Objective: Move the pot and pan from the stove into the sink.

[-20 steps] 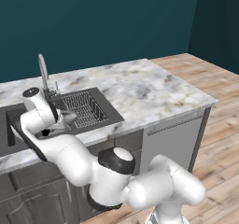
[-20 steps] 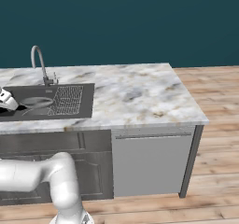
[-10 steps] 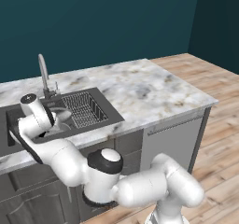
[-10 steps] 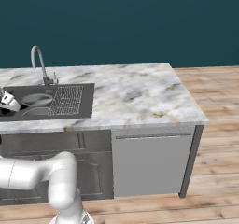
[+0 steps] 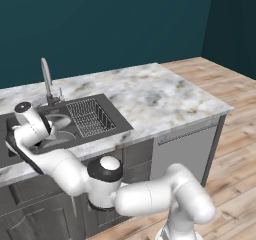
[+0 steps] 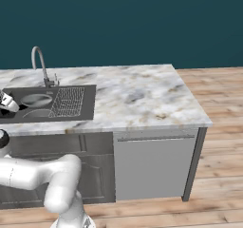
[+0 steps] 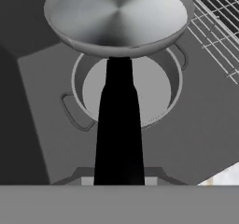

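Nearest the hand camera, the pan's black handle [image 7: 118,134] is seen clamped between the jaws, the pan [image 7: 116,20] held above the pot [image 7: 126,90]. The pot is seated in the sink [image 5: 117,116] beside the wire rack [image 7: 217,22], with marble bench [image 5: 165,96] beyond.

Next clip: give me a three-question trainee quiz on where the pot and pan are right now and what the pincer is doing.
1. True or false: the pot already sits in the sink.
2. Multiple choice: the pan is A) on the marble counter, B) held by its long black handle above the pot, C) lying on the wire rack.
3. Fill in: the pincer is shut on the pan's ____.

Key: 1 true; 2 B; 3 handle.
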You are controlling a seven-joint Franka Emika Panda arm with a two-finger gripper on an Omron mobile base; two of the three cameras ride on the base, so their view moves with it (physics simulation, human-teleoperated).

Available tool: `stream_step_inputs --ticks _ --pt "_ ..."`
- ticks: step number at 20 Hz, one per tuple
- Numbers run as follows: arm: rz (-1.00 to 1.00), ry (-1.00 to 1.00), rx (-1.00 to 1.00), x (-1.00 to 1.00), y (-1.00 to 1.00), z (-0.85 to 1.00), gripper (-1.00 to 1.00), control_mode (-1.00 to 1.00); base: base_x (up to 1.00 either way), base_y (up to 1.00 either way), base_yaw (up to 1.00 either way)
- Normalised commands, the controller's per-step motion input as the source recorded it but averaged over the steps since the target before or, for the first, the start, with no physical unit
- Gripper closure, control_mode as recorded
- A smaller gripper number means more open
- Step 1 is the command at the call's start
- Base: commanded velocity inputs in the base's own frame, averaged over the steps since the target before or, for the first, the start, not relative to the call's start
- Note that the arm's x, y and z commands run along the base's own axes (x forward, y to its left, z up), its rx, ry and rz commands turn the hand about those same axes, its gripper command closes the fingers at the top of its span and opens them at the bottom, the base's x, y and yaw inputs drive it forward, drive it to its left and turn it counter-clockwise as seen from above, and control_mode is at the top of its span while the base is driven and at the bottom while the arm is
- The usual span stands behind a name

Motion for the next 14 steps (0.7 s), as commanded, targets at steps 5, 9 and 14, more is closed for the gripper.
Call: stream_step_inputs --ticks 5,9,14 --pt "-0.01 0.00 0.00 0.42 0.19 -0.04 1.00 -1.00 0.00 0.00 0.00" --pt "0.00 0.00 0.00 0.37 0.08 -0.15 1.00 -1.00 0.00 0.00 0.00" --pt "0.00 0.00 0.00 0.34 0.11 -0.19 1.00 -1.00 0.00 0.00 0.00"
